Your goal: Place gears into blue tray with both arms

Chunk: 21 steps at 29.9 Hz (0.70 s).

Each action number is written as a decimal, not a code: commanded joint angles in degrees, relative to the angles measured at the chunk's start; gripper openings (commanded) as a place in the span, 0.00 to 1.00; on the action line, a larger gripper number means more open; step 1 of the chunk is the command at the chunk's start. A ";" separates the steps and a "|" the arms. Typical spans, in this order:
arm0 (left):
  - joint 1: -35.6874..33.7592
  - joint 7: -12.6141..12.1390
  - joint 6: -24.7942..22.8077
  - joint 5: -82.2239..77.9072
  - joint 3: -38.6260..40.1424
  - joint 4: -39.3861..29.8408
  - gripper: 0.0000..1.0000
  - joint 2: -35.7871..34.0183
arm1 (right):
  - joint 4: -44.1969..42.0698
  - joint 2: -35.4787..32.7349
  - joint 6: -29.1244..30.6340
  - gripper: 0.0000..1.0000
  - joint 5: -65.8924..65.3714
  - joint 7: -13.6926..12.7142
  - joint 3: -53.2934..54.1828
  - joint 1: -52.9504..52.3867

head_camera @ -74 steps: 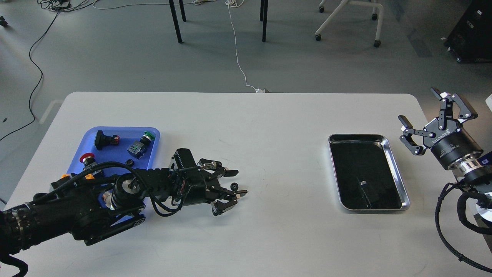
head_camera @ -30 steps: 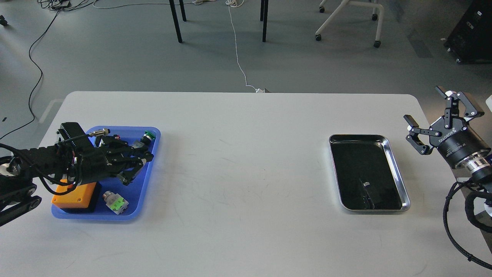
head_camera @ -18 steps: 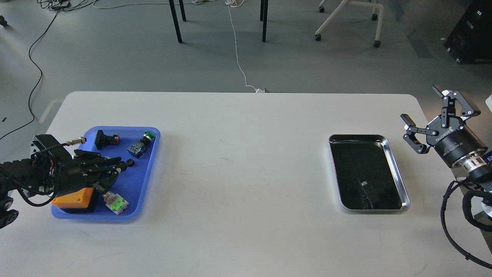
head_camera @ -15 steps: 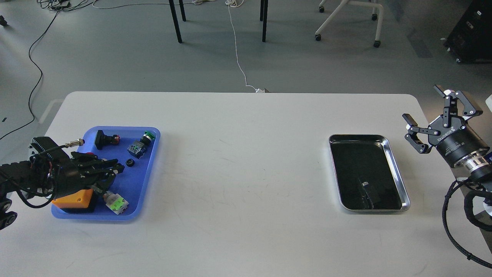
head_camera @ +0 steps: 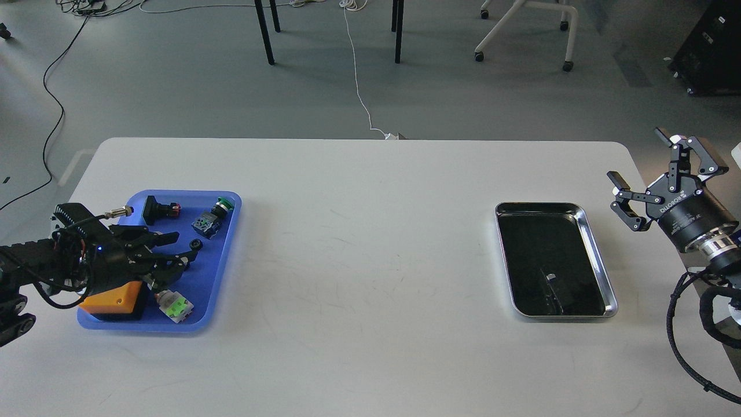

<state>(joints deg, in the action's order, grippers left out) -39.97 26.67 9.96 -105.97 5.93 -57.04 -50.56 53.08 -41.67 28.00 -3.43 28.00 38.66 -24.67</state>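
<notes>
Left gripper over the blue tray, gear lying loose beneath its fingers

The left gripper (head_camera: 173,249) hangs low over the blue tray (head_camera: 223,255) with its fingers spread apart, clamped on nothing; an earlier small black gear (head_camera: 197,245) lies on the tray floor just beside the upper fingertip, and the one just let go is hidden beneath the fingers, so I judge this gear delivered. Around it in the tray sit push-button switches, among them a green-capped one (head_camera: 222,204) and a black-capped one (head_camera: 154,208), with an orange box (head_camera: 113,298) near the front left corner. The right gripper (head_camera: 657,176) waits off the surface's right edge, fingers wide apart and empty, near the steel tray (head_camera: 599,272). No other gear shows on the surface.
</notes>
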 commanded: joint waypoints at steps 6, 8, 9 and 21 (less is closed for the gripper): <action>-4.93 -0.04 -0.12 38.51 5.32 3.15 0.98 6.43 | -0.26 0.72 -2.31 0.99 0.18 0.00 1.59 -2.14; -6.77 -0.04 -0.46 45.21 5.41 4.39 0.98 8.27 | -0.52 0.80 -5.74 0.99 0.18 0.00 3.08 -2.84; -7.74 -0.13 -0.73 48.11 5.41 4.66 0.98 9.42 | -1.22 1.15 -7.59 0.99 0.18 0.00 4.05 -3.62; -11.79 -1.36 -18.46 88.81 19.28 16.07 0.98 21.03 | -8.26 10.29 -11.91 0.99 1.40 0.00 6.51 -10.92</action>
<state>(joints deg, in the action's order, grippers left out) -51.68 25.36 -2.25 -24.55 20.69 -44.17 -31.56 44.99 -34.02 16.04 -2.55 28.00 44.64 -34.79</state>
